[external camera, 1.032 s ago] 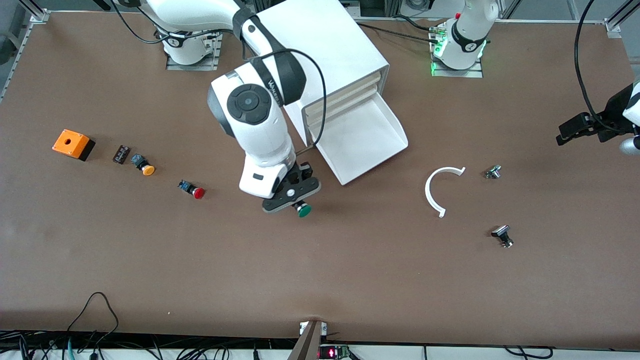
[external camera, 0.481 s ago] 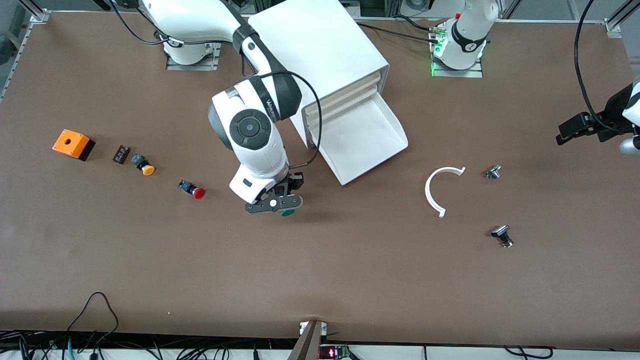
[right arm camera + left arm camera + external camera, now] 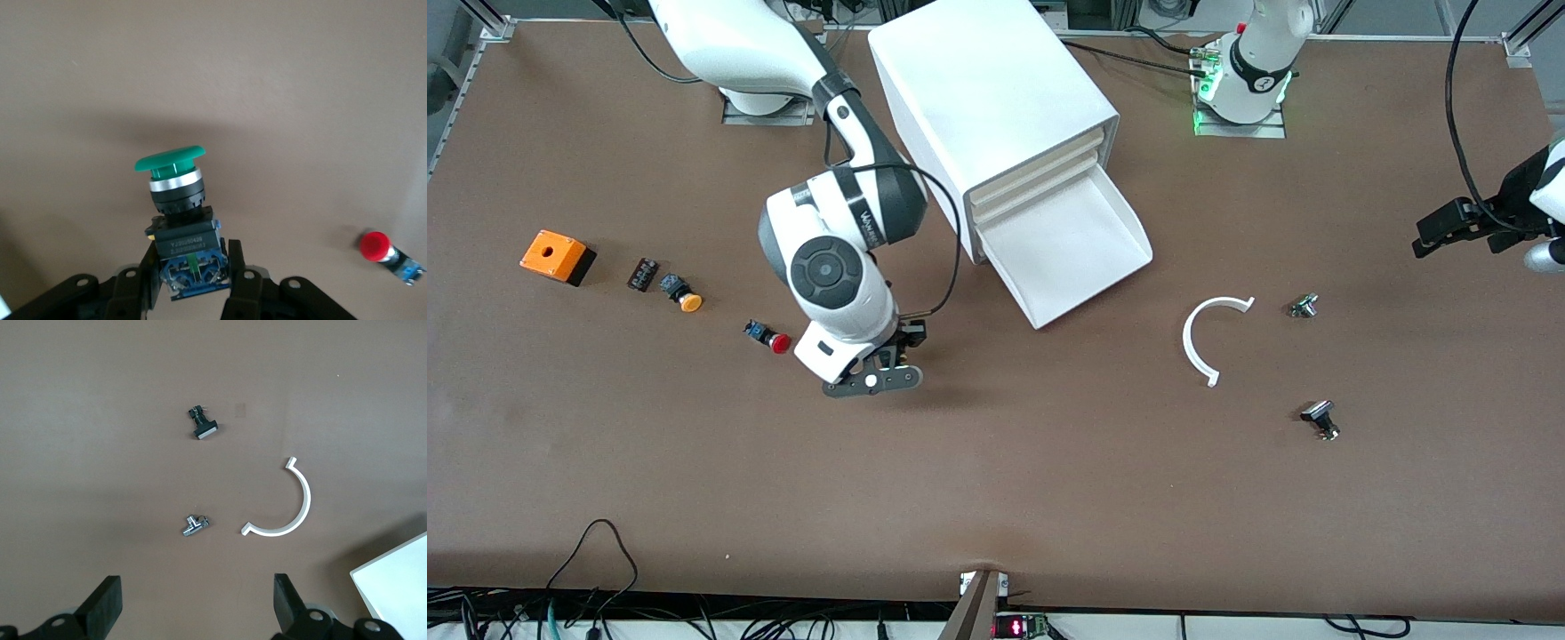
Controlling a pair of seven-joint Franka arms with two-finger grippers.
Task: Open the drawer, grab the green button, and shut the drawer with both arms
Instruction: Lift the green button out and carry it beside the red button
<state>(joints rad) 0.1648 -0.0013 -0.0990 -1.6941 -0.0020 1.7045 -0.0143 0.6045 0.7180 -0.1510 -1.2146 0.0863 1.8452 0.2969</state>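
Looming over everything, the cabinet (image 3: 996, 98) sits with its lowest drawer (image 3: 1072, 249) pulled out, an empty white tray facing the left arm's end of the table. That drawer is not yet shut, and a one-sided push on it could skew the cabinet rather than slide the tray home.

Now the right arm: its gripper (image 3: 871, 380) hangs over bare table between the cabinet and the red-capped button (image 3: 774, 340), jaws clamped on the green button (image 3: 175, 180). The grip is on the blue body only, cap sticking out free, so a quick swing could twist it loose and drop it.

Lowering it here risks knocking that red-capped button, which lies close by.

Over at the left arm's end, the left gripper (image 3: 1458, 231) waits in the air with fingers (image 3: 103, 603) spread wide, holding nothing. Below it lie a white curved piece (image 3: 290, 510) and two small metal parts (image 3: 195, 525), easy to sweep aside on its way in.
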